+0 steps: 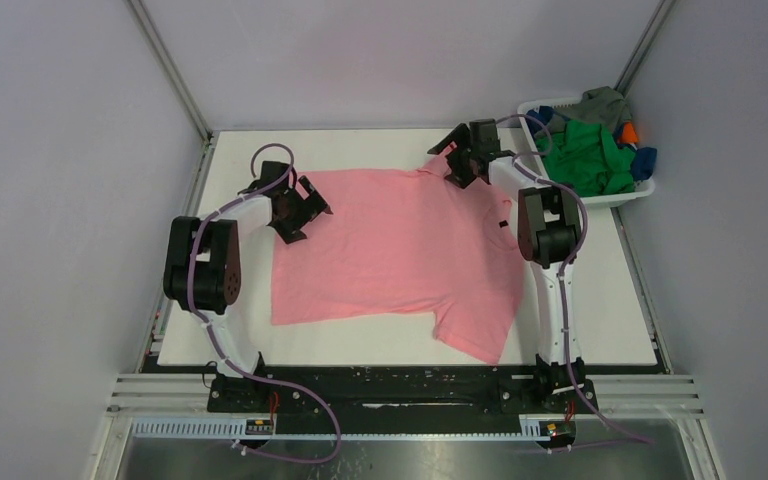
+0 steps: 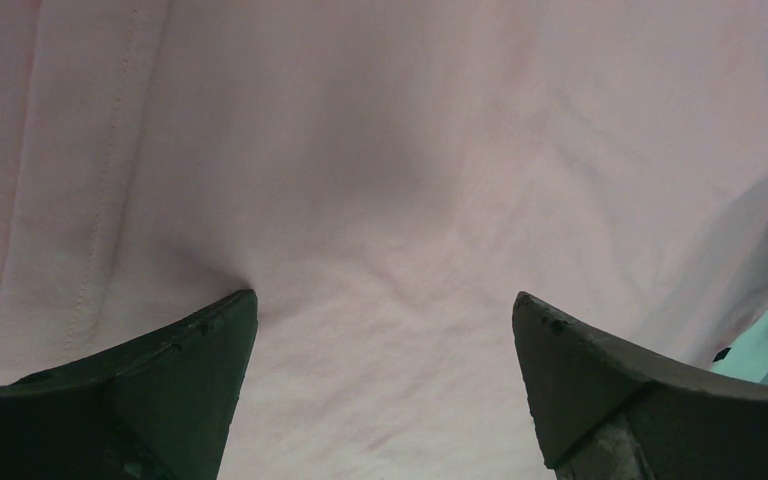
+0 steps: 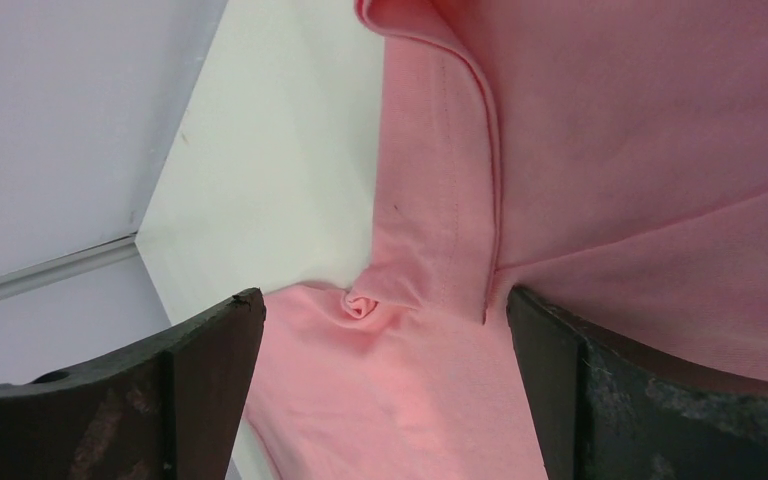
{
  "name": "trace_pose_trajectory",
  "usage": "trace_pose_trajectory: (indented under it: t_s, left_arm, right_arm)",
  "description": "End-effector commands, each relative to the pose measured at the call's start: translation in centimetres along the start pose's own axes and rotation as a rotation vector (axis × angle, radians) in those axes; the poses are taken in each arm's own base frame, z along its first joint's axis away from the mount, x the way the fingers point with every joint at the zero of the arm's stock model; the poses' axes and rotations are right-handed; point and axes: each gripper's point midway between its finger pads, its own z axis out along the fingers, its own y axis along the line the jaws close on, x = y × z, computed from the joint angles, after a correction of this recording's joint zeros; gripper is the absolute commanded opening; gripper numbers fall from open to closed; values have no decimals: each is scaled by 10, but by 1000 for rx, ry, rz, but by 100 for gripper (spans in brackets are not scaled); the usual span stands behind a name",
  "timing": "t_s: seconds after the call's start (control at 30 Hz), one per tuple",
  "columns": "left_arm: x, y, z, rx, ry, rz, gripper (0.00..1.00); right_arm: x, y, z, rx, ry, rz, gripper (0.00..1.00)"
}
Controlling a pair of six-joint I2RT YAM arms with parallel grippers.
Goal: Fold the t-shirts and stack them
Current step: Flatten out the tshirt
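Left gripper, right gripper both spread wide over pink t-shirt, possibly touching it

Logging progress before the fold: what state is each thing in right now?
Pink t-shirt: spread flat, unfolded, far right corner bunched.
Other t-shirts: heaped unfolded in the basket.
Left gripper: open, over the pink t-shirt.
Right gripper: open, over the bunched corner.
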Motion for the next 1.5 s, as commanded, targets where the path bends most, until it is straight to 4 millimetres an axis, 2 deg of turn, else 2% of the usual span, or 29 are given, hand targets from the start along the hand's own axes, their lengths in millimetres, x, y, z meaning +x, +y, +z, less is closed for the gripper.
trace_pose_trajectory:
  t_s: [0.0,0.17,0.23,0.3,0.37,0.47,0.53,0.7,0.8,0.83,0.9,0.97,1.03,1.17,1.27,1.37,1.47]
  left_arm:
    - [0,19,2,-96,8,4,99]
    - [5,27,-2,-136,30,4,99]
    - [6,29,-2,-144,35,3,99]
    - [4,31,-5,-162,35,6,99]
    - [6,34,-8,-184,47,9,99]
    - [20,39,-15,-180,85,1,99]
    - [29,42,-19,-176,101,-6,99]
    - [51,55,-30,-174,137,-14,99]
    - [69,63,-45,-164,155,-25,99]
    - [80,70,-50,-171,168,-29,99]
    - [89,78,-62,-181,167,-31,99]
    - [93,80,-72,-177,150,-24,99]
    - [88,71,-79,-149,115,-2,99]
    - [70,34,-88,-80,52,76,99]
    - [66,12,-90,-34,42,113,99]
    - [66,1,-87,-2,53,128,99]
    - [69,-2,-81,13,80,126,99]
  right_arm:
    - [-1,28,6,-82,1,23,100]
    - [-4,30,7,-71,-15,3,100]
    - [0,26,6,-50,13,-16,99]
    - [9,12,-4,9,55,-67,99]
    - [22,-17,-19,98,84,-72,100]
    - [51,-58,-44,177,144,-52,99]
    - [71,-78,-64,209,196,-43,99]
    - [102,-132,-133,340,207,-71,99]
    - [126,-164,-174,401,246,-91,99]
    - [131,-166,-186,389,240,-92,99]
    - [146,-182,-206,404,245,-104,99]
    - [144,-173,-216,373,219,-141,100]
    - [133,-153,-218,314,180,-183,100]
    - [108,-119,-205,250,123,-244,99]
    - [106,-109,-186,214,125,-211,99]
    - [103,-107,-173,210,117,-194,99]
    - [100,-108,-172,237,122,-215,100]
